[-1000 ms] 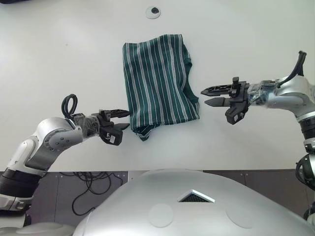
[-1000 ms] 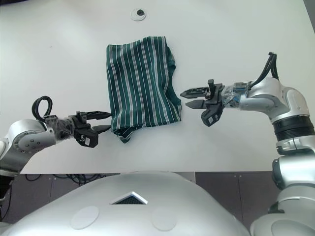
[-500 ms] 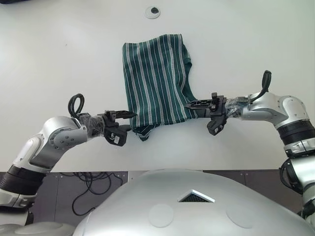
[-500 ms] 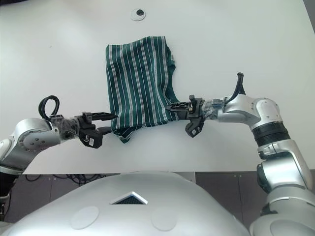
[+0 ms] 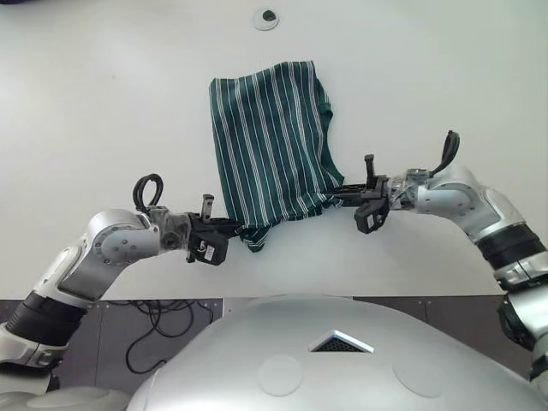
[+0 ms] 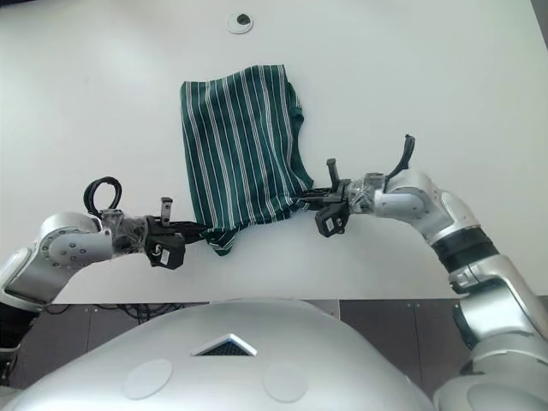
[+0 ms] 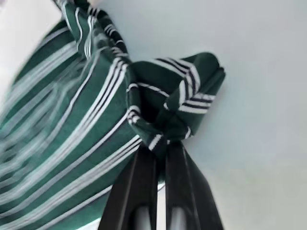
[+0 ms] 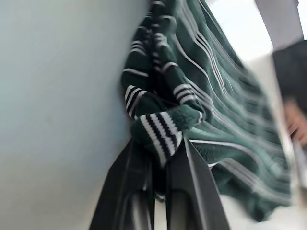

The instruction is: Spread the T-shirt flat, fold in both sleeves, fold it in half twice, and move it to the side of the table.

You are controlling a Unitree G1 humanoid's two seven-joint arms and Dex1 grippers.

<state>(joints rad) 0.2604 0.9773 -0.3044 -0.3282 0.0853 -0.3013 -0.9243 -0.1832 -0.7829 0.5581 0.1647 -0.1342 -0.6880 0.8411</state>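
The green striped T-shirt (image 5: 272, 145) is lying folded at the middle of the white table (image 5: 103, 128), with a round disc (image 5: 266, 19) sitting at 12 o'clock from it. The left gripper (image 5: 238, 228) is pinching its 7 o'clock corner, and the right gripper (image 5: 336, 195) is pinching its 4 o'clock corner. The wrist views are showing bunched cloth clamped between each pair of nearly closed fingers, while the head views are showing the whole panel.

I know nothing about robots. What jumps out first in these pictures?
A green, white-striped T-shirt, partly folded, lies in the middle of the white table. Two metal arms come at it from either side: the left gripper pinches its near left corner and the right gripper its near right corner, both shut on the cloth.
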